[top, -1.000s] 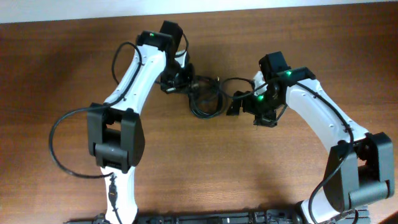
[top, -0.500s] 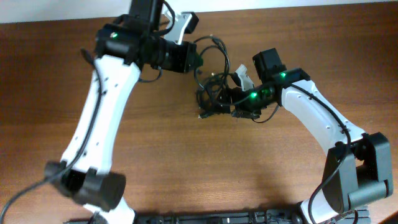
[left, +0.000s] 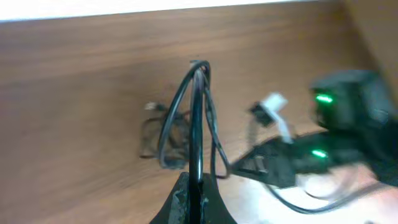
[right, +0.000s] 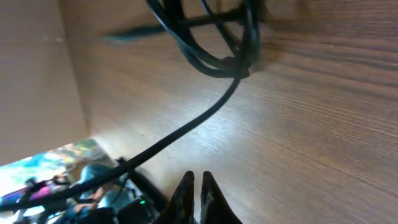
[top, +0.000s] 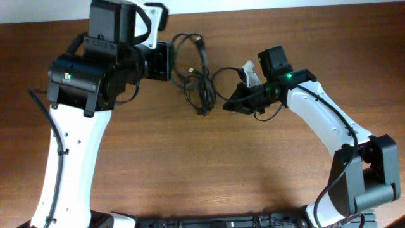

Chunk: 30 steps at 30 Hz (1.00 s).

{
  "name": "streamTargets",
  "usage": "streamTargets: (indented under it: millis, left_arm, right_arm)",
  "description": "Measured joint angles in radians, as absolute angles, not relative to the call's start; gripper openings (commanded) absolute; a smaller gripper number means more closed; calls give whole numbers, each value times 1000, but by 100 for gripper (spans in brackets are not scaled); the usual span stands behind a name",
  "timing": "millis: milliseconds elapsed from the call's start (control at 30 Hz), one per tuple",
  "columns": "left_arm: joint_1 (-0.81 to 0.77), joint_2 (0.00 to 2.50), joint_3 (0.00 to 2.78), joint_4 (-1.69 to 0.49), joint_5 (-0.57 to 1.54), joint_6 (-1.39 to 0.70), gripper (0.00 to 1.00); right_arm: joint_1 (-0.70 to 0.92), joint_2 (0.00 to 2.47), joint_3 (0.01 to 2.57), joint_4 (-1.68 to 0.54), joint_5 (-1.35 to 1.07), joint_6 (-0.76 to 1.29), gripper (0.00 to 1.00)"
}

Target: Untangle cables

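The cables (top: 201, 82) are thin black cords in a loose tangle, lifted at the upper middle of the wooden table (top: 190, 171), with a strand hanging toward (top: 202, 111). My left gripper (top: 171, 62) is shut on one cord at the tangle's left side. In the left wrist view the left gripper (left: 194, 194) pinches that cord, which rises to a loop (left: 198, 70), with knotted cords (left: 166, 140) behind. My right gripper (top: 229, 106) is just right of the tangle, and in its wrist view the right gripper (right: 196, 182) is shut with nothing between its fingers. A cord (right: 186, 129) runs past them, not touching.
The right arm (left: 336, 124) with its green lights fills the right of the left wrist view. A white tag (top: 248, 71) sits on the right arm near its wrist. The table's far edge (top: 253, 7) runs along the top. The arms' bases stand at the near edge.
My left arm has swung up and to the left, pulling the tangle with it and stretching it out. The right gripper has gone from open to shut, holding nothing.
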<state>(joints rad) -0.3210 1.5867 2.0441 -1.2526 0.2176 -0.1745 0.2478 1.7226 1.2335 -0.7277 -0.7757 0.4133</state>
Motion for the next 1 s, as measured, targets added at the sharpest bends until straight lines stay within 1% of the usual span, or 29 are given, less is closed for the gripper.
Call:
streamTargets:
  millis: [33,67,100,200,267,400,600,733,800,933,1000]
  left_arm:
    - [-319,1588,2044,-1258,180,-195,0]
    - [-319,1588,2044,-1257,165,-207,0]
    - [-318,1588,2044,-1254,164,-213,0]
    - [-318,1588,2044,-1229,220,-214,0]
    - [-318,1588,2044,-1194,320,-213,0]
    - [-318,1588,2044,-1171,453,-213,0]
    - [-318,1588,2044,-1172,496,-214,0]
    - [-318,1588,2044,-1187,479,-214,0]
    - [-319,1588,2044,-1189,435,-218,0]
    - [-316,1588,2044,-1227,175,-303,0]
    - [-303,1588,2044,-1246,94,-344,0]
  right_arm:
    - [237,1723,1234,-728,-795,414,41]
    - [220,1723,1238,-729,-822,415,73]
    - [207,1723,1244,-730,-842,416,97]
    - [154,1722,1287,-726,-944,375,98]
    - [147,1720,1299,-724,-977,349,98]
    - [185,1720,1299,-696,-1000,289,98]
    - [252,1720,1299,-577,-1000,260,98]
    - [279,1720,1299,-552,-998,258,98]
    - [284,1720,1299,-552,-997,258,98]
    - [284,1720,1299,-553,-997,258,98]
    - [280,1720,1299,-561,-997,261,98]
